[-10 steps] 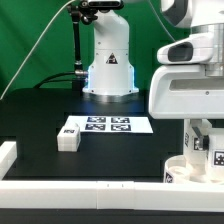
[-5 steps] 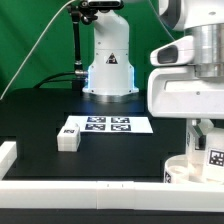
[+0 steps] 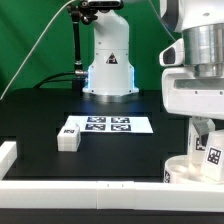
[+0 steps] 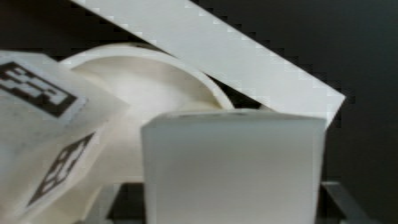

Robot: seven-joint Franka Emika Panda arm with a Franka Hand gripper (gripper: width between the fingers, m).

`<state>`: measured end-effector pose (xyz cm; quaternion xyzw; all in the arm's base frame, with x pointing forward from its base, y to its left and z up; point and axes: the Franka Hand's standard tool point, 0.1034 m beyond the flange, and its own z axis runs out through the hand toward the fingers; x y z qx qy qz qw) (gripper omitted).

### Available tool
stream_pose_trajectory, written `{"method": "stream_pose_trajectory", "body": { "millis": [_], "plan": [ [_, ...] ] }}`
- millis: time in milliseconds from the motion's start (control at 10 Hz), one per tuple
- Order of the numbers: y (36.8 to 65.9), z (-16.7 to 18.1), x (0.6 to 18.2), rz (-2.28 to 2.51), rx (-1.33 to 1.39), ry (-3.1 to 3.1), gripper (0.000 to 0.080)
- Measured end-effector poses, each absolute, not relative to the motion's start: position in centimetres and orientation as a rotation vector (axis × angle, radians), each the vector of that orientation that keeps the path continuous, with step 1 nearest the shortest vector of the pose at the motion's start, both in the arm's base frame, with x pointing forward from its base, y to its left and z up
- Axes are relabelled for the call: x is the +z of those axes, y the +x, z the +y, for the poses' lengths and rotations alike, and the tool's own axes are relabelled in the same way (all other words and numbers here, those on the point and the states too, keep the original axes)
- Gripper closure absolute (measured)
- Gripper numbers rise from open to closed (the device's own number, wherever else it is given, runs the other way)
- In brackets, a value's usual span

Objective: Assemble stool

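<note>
The round white seat (image 3: pixel 184 171) lies at the front on the exterior view's right, against the front rail. My gripper (image 3: pixel 204 133) is right above it, shut on a white stool leg (image 3: pixel 208 150) that carries a square tag and stands tilted on the seat. In the wrist view the leg (image 4: pixel 235 150) fills the middle between my gripper's (image 4: pixel 231 205) two fingers, with the seat (image 4: pixel 151 85) behind it and another tagged white part (image 4: pixel 45 130) beside it. A second loose leg (image 3: pixel 68 138) lies on the table at the exterior view's left.
The marker board (image 3: pixel 108 125) lies flat mid-table before the robot base (image 3: pixel 108 60). White border rails run along the front (image 3: pixel 80 190) and the left (image 3: pixel 8 152); the rail also crosses the wrist view (image 4: pixel 231 50).
The wrist housing has turned above the seat. The held leg stays on the seat. The loose leg has not moved.
</note>
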<state>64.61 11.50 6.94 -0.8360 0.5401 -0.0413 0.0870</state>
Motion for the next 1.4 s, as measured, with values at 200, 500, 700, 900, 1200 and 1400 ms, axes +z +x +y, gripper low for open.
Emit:
{"method": "stream_pose_trajectory", "body": {
  "millis": [200,500,700,900,1200,1400],
  "plan": [
    [64.6,11.6,6.9,1.761,-0.091,-2.364,0.0456],
    [64.6,11.7,6.9,1.758,-0.089,-2.362,0.0447],
    [64.9,11.7,7.9,1.611,-0.120,-2.456,0.0277],
    [65.4,11.9,9.1,1.482,-0.152,-2.525,0.0155],
    [65.3,12.4,9.3,1.086,-0.207,-2.729,0.0151],
    [65.3,12.3,9.2,0.875,-0.230,-2.815,0.0151]
  ]
}}
